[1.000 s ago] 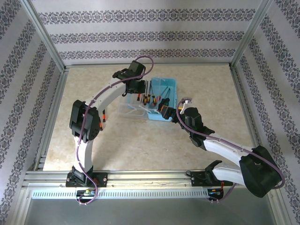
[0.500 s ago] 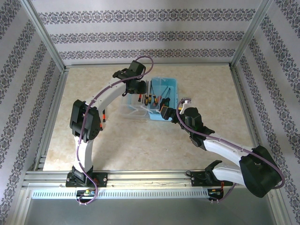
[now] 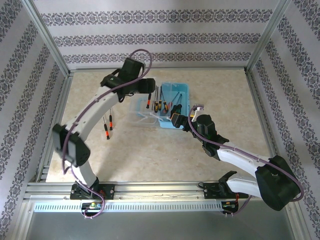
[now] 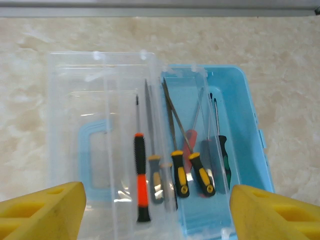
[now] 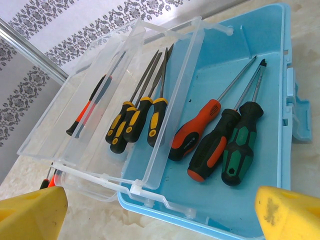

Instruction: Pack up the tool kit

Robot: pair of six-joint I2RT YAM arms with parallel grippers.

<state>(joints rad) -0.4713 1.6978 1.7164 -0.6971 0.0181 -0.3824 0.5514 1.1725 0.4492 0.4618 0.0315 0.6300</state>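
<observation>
Two loose tools: a nearer red-and-black screwdriver (image 3: 106,131) and a farther red-and-black screwdriver (image 3: 110,121) are lying on the beige marbled tabletop (image 3: 225,90), well left of the case and waiting to be packed.
Left claw: the left gripper (image 4: 157,215) is hanging above the case with its yellow pads (image 4: 42,210) spread wide and nothing between them.
Clear section: the transparent plastic tray (image 4: 85,100) is lying open just beside the box. It is carrying a thin orange-and-black screwdriver (image 4: 141,180) and four yellow-and-black-handled files (image 5: 140,117).
Box: the light blue plastic tool box (image 5: 280,60) is sitting mid-table, holding an orange-handled screwdriver (image 5: 192,132), a black-and-orange screwdriver (image 5: 212,150) and a green-and-black screwdriver (image 5: 240,150), side by side.
Right claw: the right gripper (image 5: 160,212) is hovering by the near edge of the box, jaws wide and empty.
Progress: most of the kit is looking packed. To my eye the two loose screwdrivers are what is left, then shutting the case.
Hard to tell: I am struggling to say whether the transparent piece is a lid or an insert, and whether the files are resting in it or showing through it. Both claws' pads are being cut off at the frame corners. From above, the left arm is covering the case's far left corner.
</observation>
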